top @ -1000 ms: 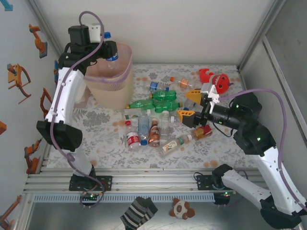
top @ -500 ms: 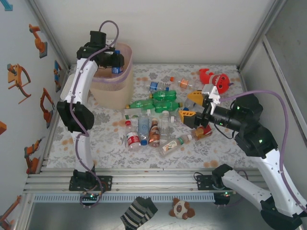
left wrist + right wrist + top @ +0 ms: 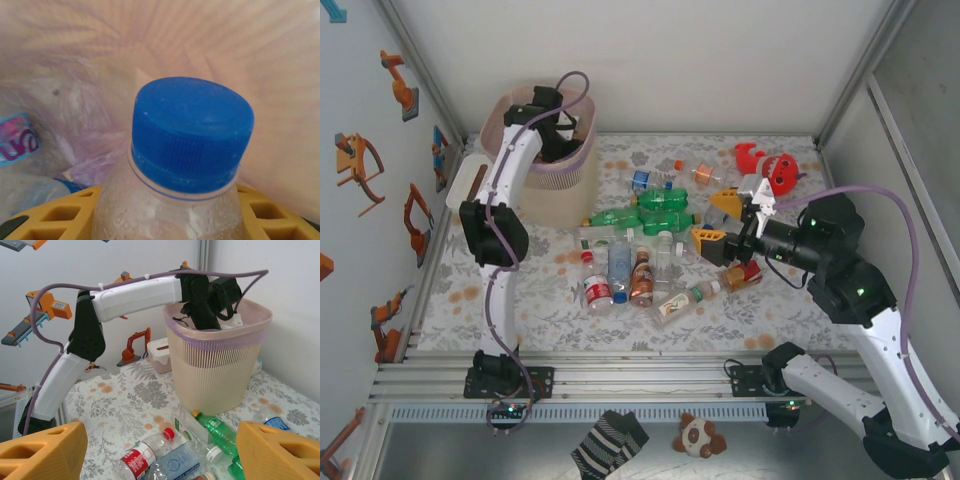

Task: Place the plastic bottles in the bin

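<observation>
Floral-patterned counter (image 3: pixel 540 290): at its left, the arm has swung over and dipped into the bin (image 3: pixel 565 200). The left fingers (image 3: pixel 55 215) are clamped on a blue-capped bottle (image 3: pixel 192 135), now inside and, I judge, ready to drop. Mid-counter the other bottles (image 3: pixel 640 255) lie crowded together. Beside them the right fingers (image 3: pixel 42 450) hover spread and empty, a red plush toy (image 3: pixel 775 170) just beyond.

about twelve bottles (image 3: pixel 665 200), one bin (image 3: pixel 558 196), one red toy (image 3: pixel 777 171)

No text can be read; pink lettering on a blue label (image 3: pixel 17 145), left of the left claw (image 3: pixel 165 220), is blurred.
</observation>
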`<control>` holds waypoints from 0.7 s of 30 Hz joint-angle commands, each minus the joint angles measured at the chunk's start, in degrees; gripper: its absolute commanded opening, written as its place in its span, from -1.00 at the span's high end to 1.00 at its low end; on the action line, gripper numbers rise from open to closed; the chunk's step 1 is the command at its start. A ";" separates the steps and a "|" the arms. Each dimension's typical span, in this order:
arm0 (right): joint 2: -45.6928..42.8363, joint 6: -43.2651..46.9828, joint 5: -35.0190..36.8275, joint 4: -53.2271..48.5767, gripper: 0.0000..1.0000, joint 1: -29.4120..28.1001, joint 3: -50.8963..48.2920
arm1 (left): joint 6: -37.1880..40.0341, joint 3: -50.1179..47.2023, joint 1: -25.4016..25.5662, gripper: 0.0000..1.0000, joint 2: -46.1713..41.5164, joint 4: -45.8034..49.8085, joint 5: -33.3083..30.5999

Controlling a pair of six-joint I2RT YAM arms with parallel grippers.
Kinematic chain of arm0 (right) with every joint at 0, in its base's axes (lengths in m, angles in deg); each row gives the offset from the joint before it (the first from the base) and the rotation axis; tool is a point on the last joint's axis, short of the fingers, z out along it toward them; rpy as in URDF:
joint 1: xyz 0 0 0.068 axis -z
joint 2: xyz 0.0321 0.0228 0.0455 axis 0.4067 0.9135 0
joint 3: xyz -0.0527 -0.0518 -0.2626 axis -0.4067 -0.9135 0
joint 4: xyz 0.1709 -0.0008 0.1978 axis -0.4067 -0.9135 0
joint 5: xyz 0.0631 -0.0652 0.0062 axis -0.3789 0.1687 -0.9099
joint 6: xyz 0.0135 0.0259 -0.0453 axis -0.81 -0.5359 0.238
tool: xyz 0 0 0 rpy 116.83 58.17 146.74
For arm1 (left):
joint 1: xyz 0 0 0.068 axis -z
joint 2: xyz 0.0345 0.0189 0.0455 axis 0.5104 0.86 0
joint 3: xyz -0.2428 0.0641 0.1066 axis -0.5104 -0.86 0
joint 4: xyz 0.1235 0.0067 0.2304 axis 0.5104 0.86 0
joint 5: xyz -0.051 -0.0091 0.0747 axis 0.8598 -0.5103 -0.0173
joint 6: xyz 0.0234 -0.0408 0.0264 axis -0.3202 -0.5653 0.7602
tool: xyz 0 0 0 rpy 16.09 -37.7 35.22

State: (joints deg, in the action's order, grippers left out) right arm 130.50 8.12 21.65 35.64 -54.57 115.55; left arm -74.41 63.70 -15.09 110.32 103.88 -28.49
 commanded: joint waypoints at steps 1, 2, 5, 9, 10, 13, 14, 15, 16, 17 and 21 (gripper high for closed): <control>0.02 0.36 0.04 0.48 -0.54 -0.37 0.81 | 3.38 3.93 0.31 0.43 3.80 8.05 1.18; 0.04 0.34 0.03 0.57 -0.54 -0.37 0.82 | 3.64 4.95 0.36 0.43 4.90 9.32 0.81; 0.10 0.16 -0.05 0.75 -0.54 -0.37 0.76 | 4.29 6.02 0.40 0.40 7.20 11.32 0.09; 0.23 0.20 -0.10 0.75 -0.54 -0.33 0.81 | 4.44 5.93 0.40 0.34 8.92 12.08 -0.90; 0.21 0.20 -0.14 0.75 -0.54 -0.37 0.81 | 4.30 5.98 0.40 0.31 9.37 12.12 -1.38; 0.33 0.09 -0.14 0.82 -0.53 -0.37 0.99 | 4.09 6.09 0.40 0.22 9.57 12.13 -2.50; 0.20 0.10 -0.14 0.84 -0.53 -0.37 1.03 | 3.93 6.32 0.40 0.19 9.40 12.12 -2.89; 0.27 0.16 -0.14 0.92 -0.54 -0.37 0.99 | 3.76 6.74 0.40 0.14 9.12 12.13 -3.15; 0.22 0.05 -0.09 1.00 -0.53 -0.37 1.14 | 3.49 7.19 0.36 0.09 8.66 12.06 -3.23; 0.25 0.08 -0.09 1.01 -0.53 -0.37 1.10 | 3.32 7.54 0.40 0.04 8.18 11.76 -3.35; 0.37 -0.38 -0.10 1.36 -0.52 -0.37 1.27 | 2.53 8.01 0.36 -0.08 4.91 9.96 -3.72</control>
State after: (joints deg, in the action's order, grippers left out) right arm 130.72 8.10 21.63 35.69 -54.57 115.55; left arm -71.48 69.93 -14.96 118.78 112.69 -31.14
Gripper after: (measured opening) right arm 0.763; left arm 0.534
